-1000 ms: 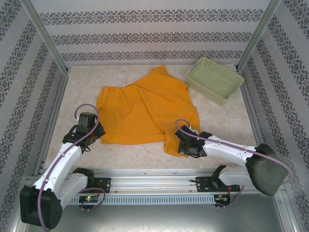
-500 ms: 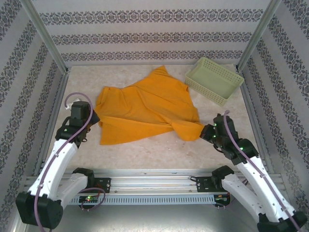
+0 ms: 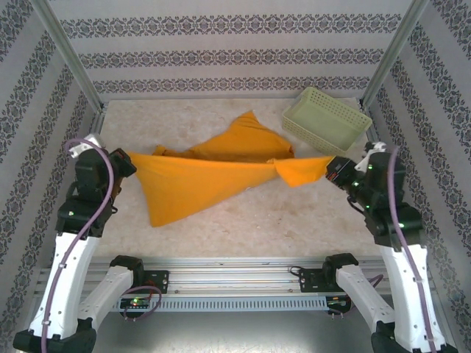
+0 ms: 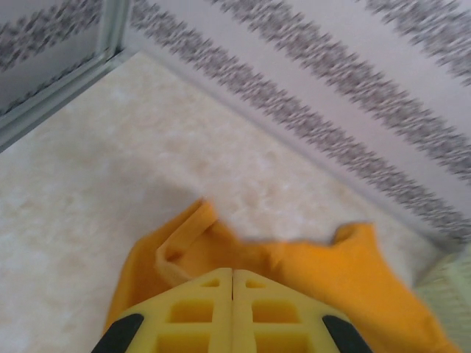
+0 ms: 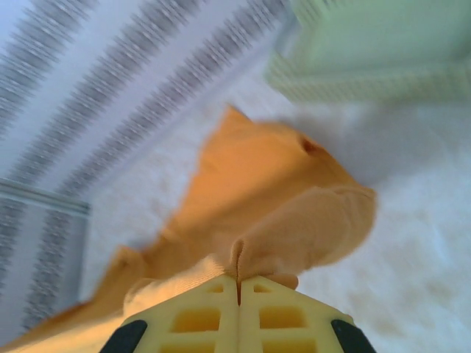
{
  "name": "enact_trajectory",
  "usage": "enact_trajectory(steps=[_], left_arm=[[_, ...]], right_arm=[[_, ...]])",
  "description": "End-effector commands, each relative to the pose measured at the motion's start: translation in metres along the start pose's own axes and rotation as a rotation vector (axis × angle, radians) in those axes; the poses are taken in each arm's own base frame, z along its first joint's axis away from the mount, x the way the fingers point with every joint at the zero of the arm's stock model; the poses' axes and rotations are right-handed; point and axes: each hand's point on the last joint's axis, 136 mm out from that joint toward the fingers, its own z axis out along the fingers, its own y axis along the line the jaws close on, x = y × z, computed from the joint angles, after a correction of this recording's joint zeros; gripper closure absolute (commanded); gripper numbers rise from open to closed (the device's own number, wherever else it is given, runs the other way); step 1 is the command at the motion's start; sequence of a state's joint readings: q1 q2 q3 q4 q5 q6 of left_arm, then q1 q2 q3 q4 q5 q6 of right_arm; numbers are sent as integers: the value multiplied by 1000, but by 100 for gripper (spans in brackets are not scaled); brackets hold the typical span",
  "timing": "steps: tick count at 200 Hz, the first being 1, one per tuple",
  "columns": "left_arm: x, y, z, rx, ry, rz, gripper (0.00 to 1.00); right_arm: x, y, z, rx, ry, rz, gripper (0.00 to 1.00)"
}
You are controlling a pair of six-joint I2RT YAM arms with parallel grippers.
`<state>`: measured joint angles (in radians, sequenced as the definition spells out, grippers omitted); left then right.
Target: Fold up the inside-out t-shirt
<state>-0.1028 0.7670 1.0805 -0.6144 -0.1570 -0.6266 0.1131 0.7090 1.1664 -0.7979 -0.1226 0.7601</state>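
1. At the near left, the left jaws are pressed fully together on a bunched edge of the soft orange-yellow cotton t-shirt.
2. At the near right, the right jaws are likewise closed tight, with a fold of the same shirt nipped between them.
3. Between the two grips the shirt is drawn into a taut line above the pale marbled tabletop, and a loose triangular flap hangs toward the near left.
4. Farther back, the rest of the cloth is draped on the tabletop, one peak pointing at the far wall.
5. At the far right, a pale green plastic lattice basket stands just beside the shirt's far edge.
6. The step in hand is judged to be spreading the shirt out before any fold is made. Next, both grips should be kept and the cloth laid down flat and evenly, clear of the basket.
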Motion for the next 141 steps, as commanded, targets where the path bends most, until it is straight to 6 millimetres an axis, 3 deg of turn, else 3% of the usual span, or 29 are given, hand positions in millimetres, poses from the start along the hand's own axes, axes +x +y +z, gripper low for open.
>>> enact_trajectory(steps=[1, 16, 31, 53, 73, 86, 95, 110, 125, 141], left_arm=[[-25, -16, -18, 80, -73, 2, 100], [-14, -10, -11, 58, -46, 11, 100], [19, 6, 10, -6, 60, 39, 100], [83, 35, 35, -76, 238, 48, 100], [127, 58, 42, -105, 328, 42, 100], [145, 65, 43, -97, 360, 38, 100], [154, 70, 43, -104, 378, 38, 100], [164, 75, 46, -115, 401, 40, 100], [168, 74, 49, -107, 418, 34, 100], [169, 71, 52, -100, 424, 28, 100]], right_arm=[[-24, 15, -24, -40, -111, 8, 100], [-10, 1, -16, -20, -79, 40, 100], [31, -29, 10, 27, 41, 81, 100], [125, -110, 44, 197, 262, 177, 100], [203, -173, 48, 338, 407, 245, 100], [234, -200, 46, 401, 447, 251, 85], [239, -209, 42, 434, 446, 228, 76], [228, -210, 38, 463, 408, 155, 64], [202, -194, 35, 475, 375, 49, 57], [198, -177, 41, 458, 422, -39, 53]])
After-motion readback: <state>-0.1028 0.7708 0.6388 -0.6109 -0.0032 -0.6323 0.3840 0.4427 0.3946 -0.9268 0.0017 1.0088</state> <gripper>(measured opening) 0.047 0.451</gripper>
